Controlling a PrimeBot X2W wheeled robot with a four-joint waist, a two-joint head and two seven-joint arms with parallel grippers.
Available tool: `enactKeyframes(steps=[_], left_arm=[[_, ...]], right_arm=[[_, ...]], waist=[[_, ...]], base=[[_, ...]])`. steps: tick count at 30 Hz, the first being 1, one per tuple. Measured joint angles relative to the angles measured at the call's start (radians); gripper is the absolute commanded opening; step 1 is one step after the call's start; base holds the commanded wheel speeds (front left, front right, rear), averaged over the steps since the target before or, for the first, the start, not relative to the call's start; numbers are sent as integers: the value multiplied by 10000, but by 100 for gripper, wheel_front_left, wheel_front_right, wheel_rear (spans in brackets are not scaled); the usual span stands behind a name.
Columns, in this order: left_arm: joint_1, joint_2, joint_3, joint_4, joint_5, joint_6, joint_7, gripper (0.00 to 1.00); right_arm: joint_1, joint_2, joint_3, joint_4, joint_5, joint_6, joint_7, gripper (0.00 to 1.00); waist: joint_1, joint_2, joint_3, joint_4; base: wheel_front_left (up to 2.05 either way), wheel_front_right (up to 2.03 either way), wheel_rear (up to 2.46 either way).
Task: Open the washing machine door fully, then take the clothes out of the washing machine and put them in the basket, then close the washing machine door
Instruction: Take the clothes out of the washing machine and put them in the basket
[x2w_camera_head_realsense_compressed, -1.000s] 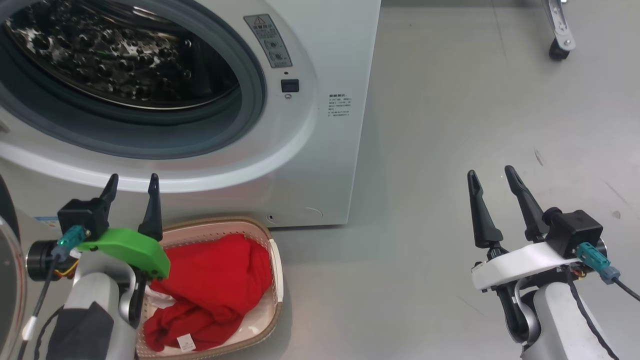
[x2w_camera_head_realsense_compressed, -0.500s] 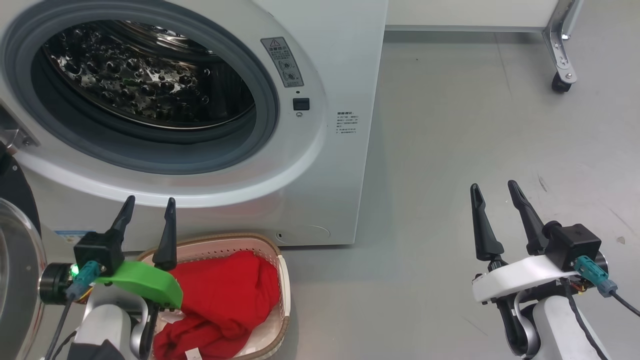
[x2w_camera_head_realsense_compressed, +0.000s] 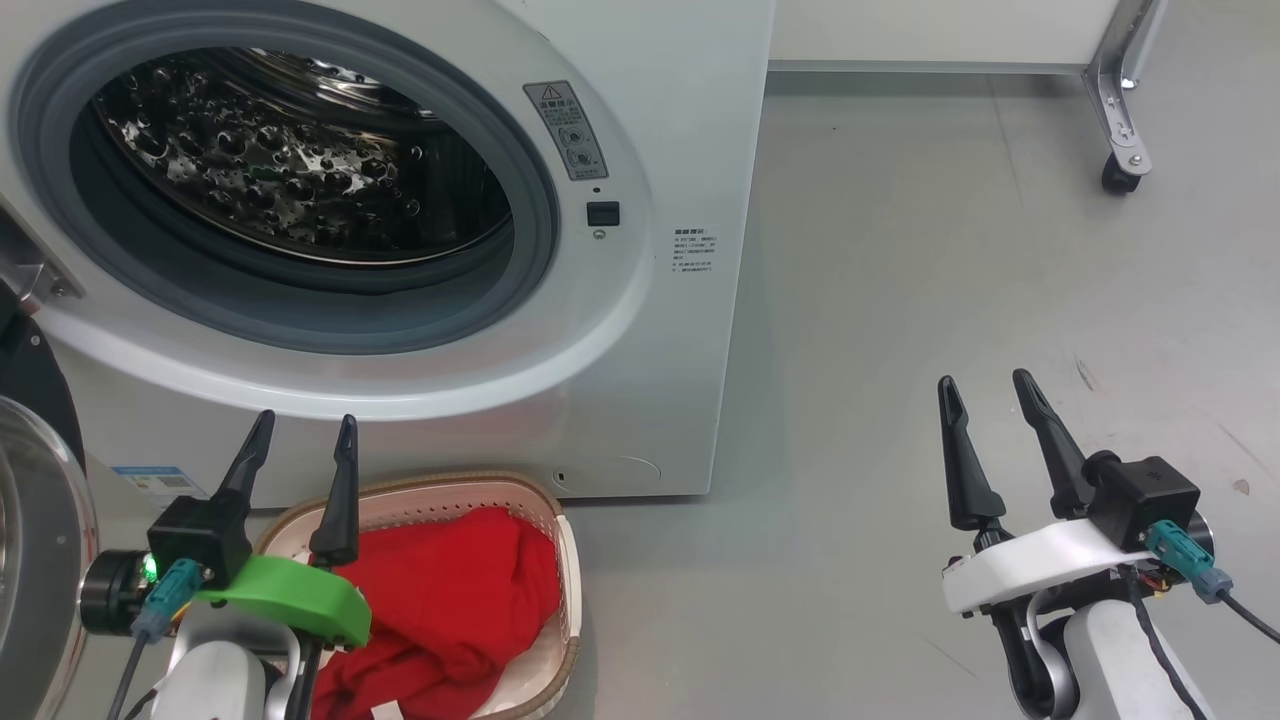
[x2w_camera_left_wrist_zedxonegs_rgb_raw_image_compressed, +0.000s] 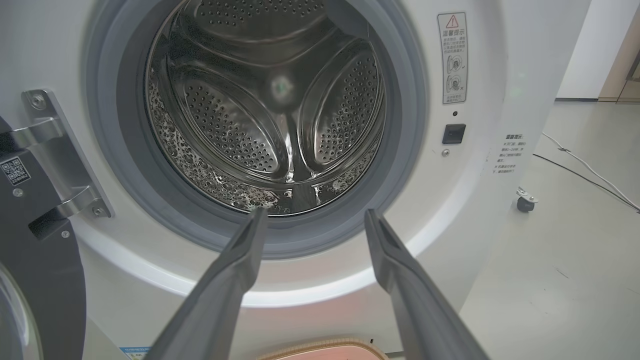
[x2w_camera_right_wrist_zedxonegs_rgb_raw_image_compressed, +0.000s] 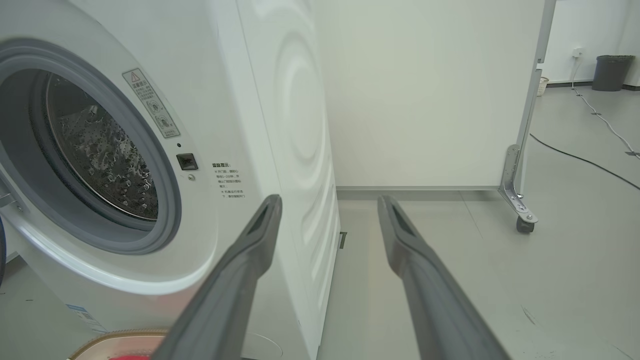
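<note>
red clothes (x2w_camera_head_realsense_compressed: 450, 590) in one basket (x2w_camera_head_realsense_compressed: 563, 560) | left pincer (x2w_camera_head_realsense_compressed: 306, 420), right pincer (x2w_camera_head_realsense_compressed: 983, 380): both spread, empty

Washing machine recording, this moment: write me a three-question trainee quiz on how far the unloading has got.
1. True or false: the washing machine door is shut.
2. Pick one. The clothes lie: A) in the drum, B) in the basket, C) on the floor.
3. In a few words: what do the left gripper and the right gripper hold?

Key
1. False: it stands open at the side of the washing machine.
2. B.
3. Nothing; both are open.
</note>
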Motion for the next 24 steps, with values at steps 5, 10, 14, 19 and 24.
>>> enactKeyframes(steps=[5,10,14,19,24], left_arm=[[216,-19,69,-341,-33,6,2,100],[421,-27,61,-514,-33,6,0,100],[530,-33,44,-614,-33,8,0,100],[636,-38,25,-769,-33,59,0,100],[729,-40,-10,-890,-33,81,0,100]], right_arm=[[25,4,52,-21,0,0,0,100],[112,10,92,-31,0,0,0,100],[121,12,104,-31,0,0,0,100],[122,12,136,-31,0,0,0,100],[169,13,180,-29,0,0,0,100]], waist=[[-1,0,-22,-18],[-1,0,-37,-27],[0,0,-55,-21],[0,0,-79,-10],[0,0,-99,-3]], base=[[0,0,0],[0,0,0],[0,0,0],[0,0,0],[0,0,0]])
